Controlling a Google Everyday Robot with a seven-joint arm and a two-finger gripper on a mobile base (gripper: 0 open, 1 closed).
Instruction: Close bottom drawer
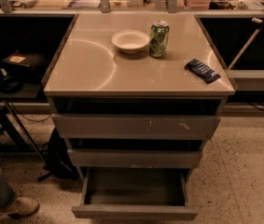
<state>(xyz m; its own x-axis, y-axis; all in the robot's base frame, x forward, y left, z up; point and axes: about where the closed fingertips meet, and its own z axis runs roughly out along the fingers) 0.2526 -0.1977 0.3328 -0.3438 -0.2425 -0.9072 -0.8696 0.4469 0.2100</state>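
Note:
The bottom drawer (135, 212) is the narrowest of three grey drawers under a beige-topped cabinet (89, 73). It is pulled well out, a shallow empty tray whose plain low front panel sits near the lower edge of the camera view. Above it are the mid-width drawer (134, 158) and the widest drawer (134, 125) with yellowish scratches on its front; both stand slightly out. The gripper and the arm are not in view.
On the cabinet top are a white bowl (130, 41), a green can (159, 39) and a dark blue packet (202, 70). A person's leg and shoe (17, 206) are at lower left. Black stands and cables (5, 101) are on the left, a white pole (246, 43) on the right.

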